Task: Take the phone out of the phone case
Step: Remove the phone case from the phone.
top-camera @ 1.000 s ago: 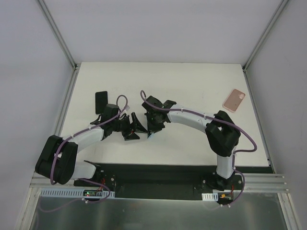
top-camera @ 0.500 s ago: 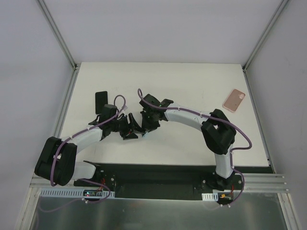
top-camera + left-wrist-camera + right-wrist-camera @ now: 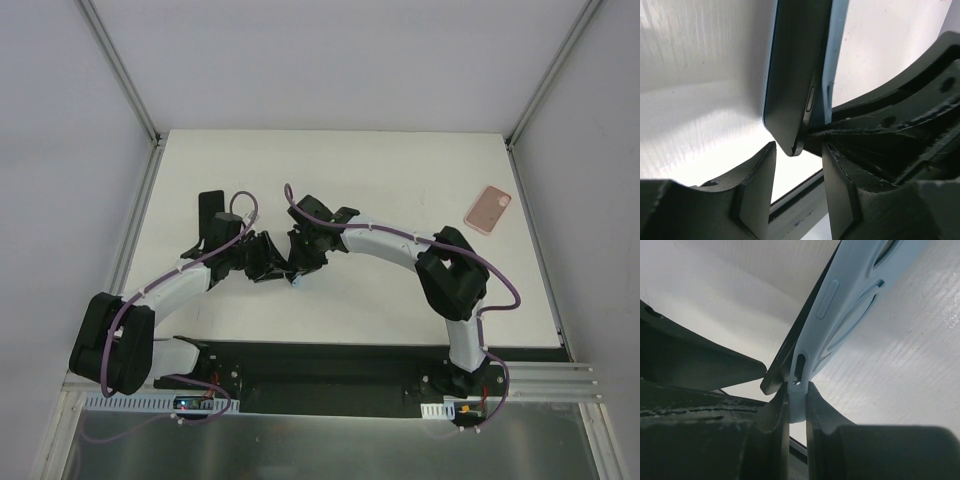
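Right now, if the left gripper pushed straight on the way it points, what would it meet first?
The phone: its dark corner sits just ahead, between the left gripper's fingers. The blue case lies right beside it, so depth leaves some doubt.

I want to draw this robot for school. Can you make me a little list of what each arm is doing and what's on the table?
Right end effector: shut on the edge of the light blue case
Left end effector: open, one finger on each side of the dark phone corner
Progress: that corner is out of the case, the rest is in
Also on table: pink case, black flat thing
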Controlling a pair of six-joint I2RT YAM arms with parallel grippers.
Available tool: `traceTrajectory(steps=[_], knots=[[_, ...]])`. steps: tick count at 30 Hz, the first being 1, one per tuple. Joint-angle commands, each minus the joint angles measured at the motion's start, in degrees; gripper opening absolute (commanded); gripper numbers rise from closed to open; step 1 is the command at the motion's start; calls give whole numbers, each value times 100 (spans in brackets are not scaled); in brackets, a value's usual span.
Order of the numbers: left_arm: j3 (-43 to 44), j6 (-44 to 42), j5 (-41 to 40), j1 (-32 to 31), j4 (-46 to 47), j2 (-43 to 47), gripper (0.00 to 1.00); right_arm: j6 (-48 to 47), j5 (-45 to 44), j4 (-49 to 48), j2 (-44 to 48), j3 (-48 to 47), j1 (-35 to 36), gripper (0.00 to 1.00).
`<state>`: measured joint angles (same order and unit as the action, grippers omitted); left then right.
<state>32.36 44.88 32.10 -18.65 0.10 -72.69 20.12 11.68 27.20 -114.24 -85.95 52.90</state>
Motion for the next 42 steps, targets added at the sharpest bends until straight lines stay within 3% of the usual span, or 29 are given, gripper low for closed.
traceTrajectory(steps=[1, 10, 22, 35, 42], knots=[[271, -208, -370, 11, 25, 237, 39, 80, 194, -136, -538, 193, 124, 1], [411, -586, -748, -234, -326, 79, 30, 106, 203, -145, -512, 219, 124, 1], [851, -902, -1995, -1008, -932, -211, 17, 115, 141, -145, -416, 351, 106, 1], [1088, -639, -3806, -1826, -1117, -650, 15, 133, 124, -145, -319, 430, 106, 2], [1176, -691, -3965, -1879, -1100, -905, 21, 150, 133, -171, -301, 500, 106, 1]])
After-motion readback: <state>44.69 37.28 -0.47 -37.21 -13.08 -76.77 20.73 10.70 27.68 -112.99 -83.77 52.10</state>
